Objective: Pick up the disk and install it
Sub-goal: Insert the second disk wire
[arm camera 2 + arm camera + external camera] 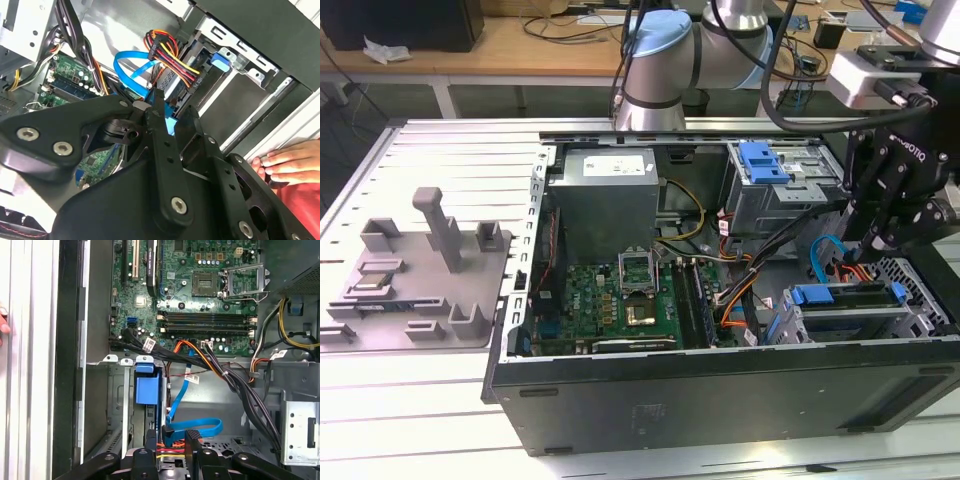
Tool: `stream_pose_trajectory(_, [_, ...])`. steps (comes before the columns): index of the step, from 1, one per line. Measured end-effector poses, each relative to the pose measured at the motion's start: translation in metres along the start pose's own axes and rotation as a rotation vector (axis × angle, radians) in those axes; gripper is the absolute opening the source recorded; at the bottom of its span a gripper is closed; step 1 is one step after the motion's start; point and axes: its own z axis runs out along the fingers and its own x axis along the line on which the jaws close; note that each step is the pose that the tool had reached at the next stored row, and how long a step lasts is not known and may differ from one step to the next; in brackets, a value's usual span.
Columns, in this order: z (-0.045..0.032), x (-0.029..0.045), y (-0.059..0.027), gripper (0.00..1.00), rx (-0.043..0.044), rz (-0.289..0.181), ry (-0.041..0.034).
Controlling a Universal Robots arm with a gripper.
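The disk [850, 318] lies in the lower drive bay at the exterior view's right of the open computer case [720, 385]. Its blue carrier rail [825, 295] faces the motherboard. My gripper [870, 245] hangs just above the bay's back end, fingers apart. In the first wrist view the gripper [172, 440] straddles the red-yellow power lead and a blue data cable [195, 427], with the disk's blue carrier [148, 390] beyond one finger. The second wrist view shows the gripper [175, 114] over a blue part, close to the power connector [195, 80]. Nothing is clamped between the fingers.
The motherboard [620, 300] and power supply [605, 195] fill the case's middle. A bare blue bracket [765, 160] sits on the upper drive cage. Cable bundles [235, 385] cross beside the bay. A person's hand [290, 162] is beside the case. A grey fixture [420, 270] stands at the exterior view's left.
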Motion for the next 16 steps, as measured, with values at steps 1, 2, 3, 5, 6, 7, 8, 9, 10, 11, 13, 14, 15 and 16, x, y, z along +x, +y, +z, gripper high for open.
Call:
stream_pose_trajectory(1, [0.0005,0.0000,0.0000,0.36,0.0000,0.000,0.0000])
stream_pose_trajectory(2, [0.0012,-0.0001,0.0001,0.36,0.0000,0.000,0.0001])
stream_pose_trajectory(3, [0.0017,-0.0001,0.0001,0.36,0.0000,0.000,0.0001])
stream_pose_trajectory(5, [0.0033,-0.0002,0.0001,0.36,0.0000,0.000,0.0001])
stream_pose_trajectory(6, [0.0042,-0.0002,0.0001,0.35,0.0000,0.000,0.0000])
stream_pose_trajectory(7, [0.0048,-0.0002,0.0001,0.27,0.0000,0.000,0.0001])
stream_pose_trajectory(8, [0.0056,-0.0002,0.0001,0.27,0.0000,0.000,0.0000])
stream_pose_trajectory(9, [0.0062,-0.0002,0.0001,0.27,0.0000,0.000,-0.0001])
stream_pose_trajectory(10, [0.0068,-0.0001,0.0001,0.27,0.0000,0.000,0.0000])
stream_pose_trajectory(11, [0.0073,-0.0001,0.0000,0.27,0.0000,0.000,0.0001])
stream_pose_trajectory(13, [0.0077,0.0000,0.0000,0.27,0.0000,0.000,0.0000])
stream_pose_trajectory(14, [0.0078,0.0000,0.0000,0.26,0.0000,0.000,-0.0004])
stream_pose_trajectory(15, [0.0079,0.0000,0.0000,0.26,0.0000,0.000,-0.0010])
stream_pose_trajectory(16, [0.0080,0.0000,0.0000,0.16,0.0000,0.000,-0.0017])
